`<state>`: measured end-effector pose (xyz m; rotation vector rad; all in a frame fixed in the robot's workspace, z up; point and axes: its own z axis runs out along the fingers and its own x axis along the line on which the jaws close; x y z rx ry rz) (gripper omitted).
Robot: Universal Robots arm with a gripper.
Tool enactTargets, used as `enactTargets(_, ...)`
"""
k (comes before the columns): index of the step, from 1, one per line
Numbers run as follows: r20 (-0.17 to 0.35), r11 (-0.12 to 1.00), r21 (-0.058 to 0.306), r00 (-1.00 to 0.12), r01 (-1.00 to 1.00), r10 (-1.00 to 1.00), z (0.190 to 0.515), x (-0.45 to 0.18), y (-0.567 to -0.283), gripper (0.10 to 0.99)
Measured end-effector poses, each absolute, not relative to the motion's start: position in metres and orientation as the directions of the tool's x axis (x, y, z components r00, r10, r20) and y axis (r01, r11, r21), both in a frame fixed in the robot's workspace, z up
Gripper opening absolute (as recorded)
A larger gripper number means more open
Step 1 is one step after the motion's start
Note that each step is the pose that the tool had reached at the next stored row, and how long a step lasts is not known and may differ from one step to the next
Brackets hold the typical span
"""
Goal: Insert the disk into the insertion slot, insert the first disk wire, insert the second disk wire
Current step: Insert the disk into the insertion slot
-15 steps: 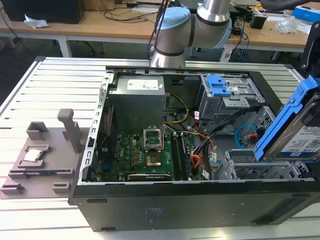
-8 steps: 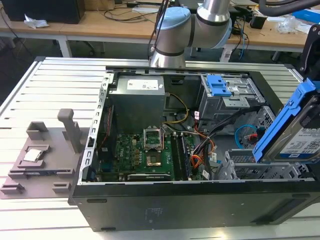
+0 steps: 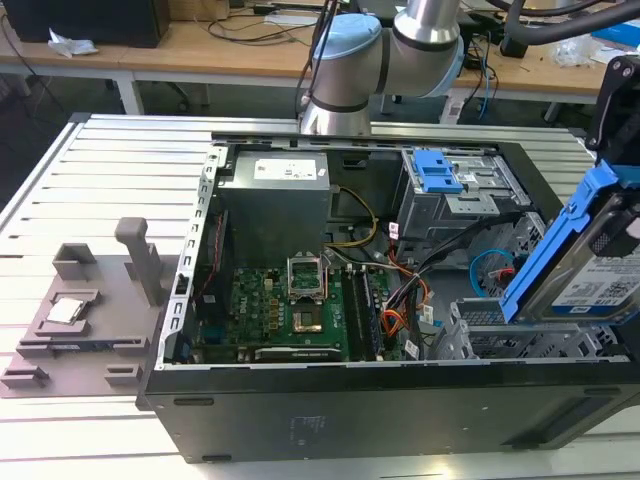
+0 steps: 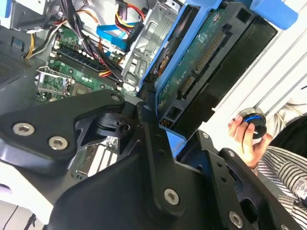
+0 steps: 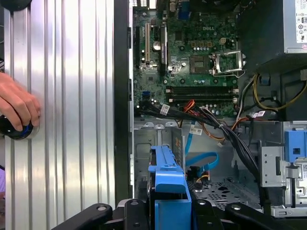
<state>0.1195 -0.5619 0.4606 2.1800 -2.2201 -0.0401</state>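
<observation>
My gripper (image 3: 612,165) is shut on the disk (image 3: 600,270), a silver drive with a white label in a bright blue carrier. The disk hangs steeply tilted above the case's corner at the exterior view's right. The insertion slot (image 3: 500,335), a low perforated silver cage, lies just below the disk's lower end. In the second wrist view the disk (image 4: 192,62) shows its green circuit side between the black fingers (image 4: 146,112). In the first wrist view the blue carrier (image 5: 165,172) stands up from the gripper (image 5: 170,211). A loose blue cable (image 3: 490,270) (image 5: 201,160) lies beside the cage.
The open case holds a motherboard (image 3: 290,310), a power supply (image 3: 275,190) and a taller grey cage with a blue latch (image 3: 437,170). Black cables (image 5: 230,134) cross near the slot. A grey fixture (image 3: 90,310) sits on the ribbed table. A person's hand (image 5: 17,112) (image 4: 247,132) rests on a knob.
</observation>
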Motion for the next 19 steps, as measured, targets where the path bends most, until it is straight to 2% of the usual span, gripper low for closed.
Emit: enactTargets(19, 0.003, 0.018, 0.039, -0.018, -0.999, -1.000, 0.432, 0.099, -0.545, 0.365)
